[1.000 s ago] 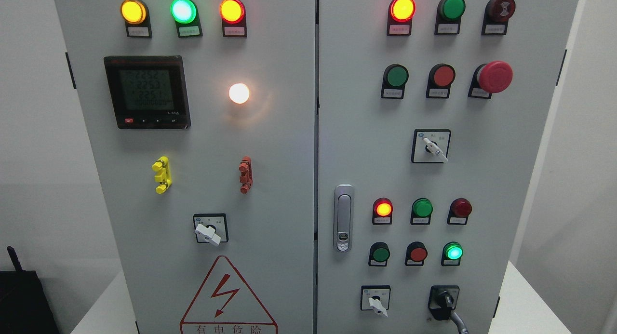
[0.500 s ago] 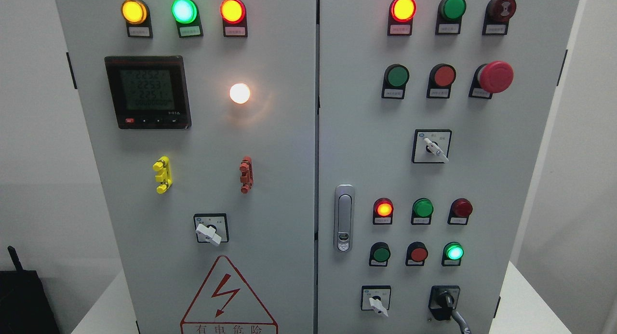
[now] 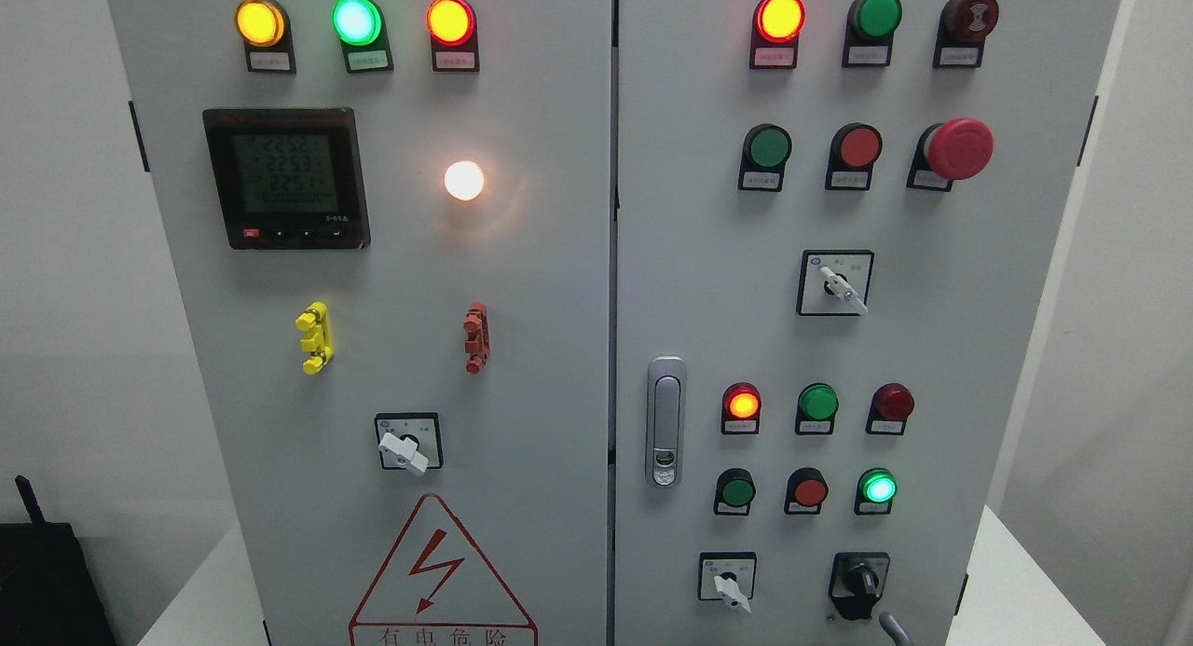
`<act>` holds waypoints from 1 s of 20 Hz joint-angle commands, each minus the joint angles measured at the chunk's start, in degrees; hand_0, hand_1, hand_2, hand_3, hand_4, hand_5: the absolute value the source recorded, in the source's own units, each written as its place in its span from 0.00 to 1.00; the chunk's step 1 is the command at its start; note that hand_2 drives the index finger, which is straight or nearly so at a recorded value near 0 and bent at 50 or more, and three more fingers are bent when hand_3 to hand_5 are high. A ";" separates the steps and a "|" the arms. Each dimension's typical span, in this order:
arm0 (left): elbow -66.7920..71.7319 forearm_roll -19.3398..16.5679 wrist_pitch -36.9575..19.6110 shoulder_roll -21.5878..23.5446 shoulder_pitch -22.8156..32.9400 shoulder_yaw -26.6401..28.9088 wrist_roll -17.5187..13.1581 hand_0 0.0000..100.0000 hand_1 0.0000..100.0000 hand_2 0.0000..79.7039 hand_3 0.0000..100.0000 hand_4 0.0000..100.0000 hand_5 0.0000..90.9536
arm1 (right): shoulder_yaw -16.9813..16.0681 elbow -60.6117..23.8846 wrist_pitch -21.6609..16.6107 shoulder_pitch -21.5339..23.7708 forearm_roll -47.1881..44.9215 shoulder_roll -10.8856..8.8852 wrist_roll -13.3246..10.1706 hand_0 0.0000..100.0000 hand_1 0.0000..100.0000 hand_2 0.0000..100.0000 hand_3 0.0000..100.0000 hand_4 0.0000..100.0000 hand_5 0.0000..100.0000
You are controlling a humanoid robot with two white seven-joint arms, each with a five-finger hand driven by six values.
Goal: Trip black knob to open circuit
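The black knob (image 3: 859, 583) sits on its black plate at the lower right of the cabinet's right door (image 3: 932, 348), its handle standing about upright. Just below and to the right of it, a thin grey tip (image 3: 894, 628) pokes up from the bottom edge, apart from the knob. It looks like part of my right hand, and the rest of that hand is out of frame. My left hand does not show.
A white selector switch (image 3: 730, 584) sits left of the knob, and others sit higher up (image 3: 842, 287) and on the left door (image 3: 403, 450). Lit lamps, push buttons, a red mushroom stop button (image 3: 958, 148), a door latch (image 3: 665, 422) and a meter (image 3: 285, 176) fill the panel.
The knob's handle has turned from tilted toward the lower right to about upright. The grey tip has let go of it and dropped toward the bottom edge.
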 commanded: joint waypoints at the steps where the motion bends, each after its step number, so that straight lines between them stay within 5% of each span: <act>1: -0.01 0.14 -0.03 -0.09 -0.14 0.07 0.01 0.12 0.39 0.00 0.00 0.00 0.00 | -0.32 -2.89 -0.82 1.02 -0.13 0.34 -0.51 0.00 0.03 0.00 1.00 0.97 0.97; 9: -0.01 0.14 -0.11 0.00 -0.14 0.07 0.01 0.12 0.39 0.00 0.00 0.00 0.00 | -0.40 -6.32 -1.17 5.85 -0.13 0.69 -0.51 0.00 0.03 0.00 1.00 0.84 0.77; 15: -0.01 0.14 -0.03 0.00 -0.14 0.07 0.01 0.12 0.39 0.00 0.00 0.00 0.00 | -0.40 -8.34 -1.52 8.67 -0.13 0.87 -0.51 0.00 0.03 0.00 0.89 0.69 0.61; 18: -0.01 0.14 -0.11 -0.09 -0.14 0.07 0.01 0.12 0.39 0.00 0.00 0.00 0.00 | -0.40 -8.87 -1.87 9.72 -0.13 0.95 -0.51 0.00 0.03 0.00 0.75 0.56 0.48; 20: -0.01 0.14 -0.11 -0.09 -0.14 0.07 0.01 0.12 0.39 0.00 0.00 0.00 0.00 | -0.40 -9.04 -2.40 10.25 -0.13 0.95 -0.42 0.00 0.03 0.00 0.50 0.38 0.32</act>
